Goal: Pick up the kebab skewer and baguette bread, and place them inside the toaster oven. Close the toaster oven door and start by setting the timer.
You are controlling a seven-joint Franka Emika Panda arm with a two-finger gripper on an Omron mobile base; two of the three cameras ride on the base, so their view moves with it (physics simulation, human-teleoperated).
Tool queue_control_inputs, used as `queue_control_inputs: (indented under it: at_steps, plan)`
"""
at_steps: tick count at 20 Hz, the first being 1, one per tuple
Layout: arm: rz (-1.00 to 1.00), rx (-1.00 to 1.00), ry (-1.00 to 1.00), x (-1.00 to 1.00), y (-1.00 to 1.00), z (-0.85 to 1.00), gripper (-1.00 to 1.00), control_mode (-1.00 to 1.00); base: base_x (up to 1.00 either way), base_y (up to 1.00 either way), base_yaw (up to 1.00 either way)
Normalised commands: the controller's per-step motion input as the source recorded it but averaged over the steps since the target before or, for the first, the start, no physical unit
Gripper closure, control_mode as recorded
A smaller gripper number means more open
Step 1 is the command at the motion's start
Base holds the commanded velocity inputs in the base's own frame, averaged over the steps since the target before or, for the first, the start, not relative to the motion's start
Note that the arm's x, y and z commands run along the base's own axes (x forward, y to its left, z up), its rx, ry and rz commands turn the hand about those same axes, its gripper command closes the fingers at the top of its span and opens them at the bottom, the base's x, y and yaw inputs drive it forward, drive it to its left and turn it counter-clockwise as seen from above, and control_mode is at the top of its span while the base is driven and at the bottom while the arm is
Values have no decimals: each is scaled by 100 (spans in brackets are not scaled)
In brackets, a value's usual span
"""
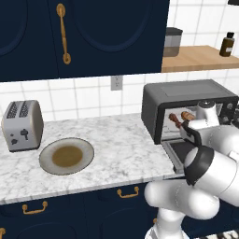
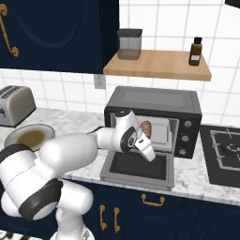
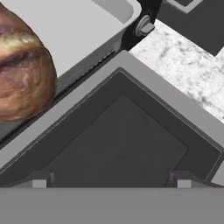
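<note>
Dark glass in a grey frame, the door (image 2: 139, 168) lies dropped flat in front of the oven (image 2: 154, 105), out over the counter (image 1: 112, 140) edge. The baguette (image 2: 146, 128) already sits inside on the oven tray (image 3: 65, 35); in the hand view it rests near the tray's front edge. The skewer (image 1: 176, 120) shows in the left base view inside the cavity, toward its left side, beside the loaf. So both foods look placed, and the door is the next thing to deal with.

The gripper (image 2: 149, 154) hangs just above the open door, near its hinge side, fingers spread wide and holding nothing.

The door should be stiff and hinged along its back edge, so it will swing rather than lift; I'd judge it light to moderate in weight. Its glass face is smooth and likely slippery, poor for pinching. Better to hook under the outer edge nearest the robot, where the bar handle should be, though the handle itself is hard to make out from these angles. Pushing up from below should serve as well as gripping.

The grey plate (image 1: 66, 156) sits bare toward the counter's left, by the toaster (image 1: 22, 126).
</note>
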Motion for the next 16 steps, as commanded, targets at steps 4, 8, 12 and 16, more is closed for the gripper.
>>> queue_control_inputs:
  at_steps: [4,8,12,16]
  plan:
    - [-9,0,0,3,0,-9,-100,-100,0,0,0]
    - [-7,0,0,1,0,-1,-100,-100,0,0,0]
    - [-6,0,0,0,0,0,-100,-100,0,0,0]
    - [-6,0,0,-9,-2,0,-100,-100,0,0,0]
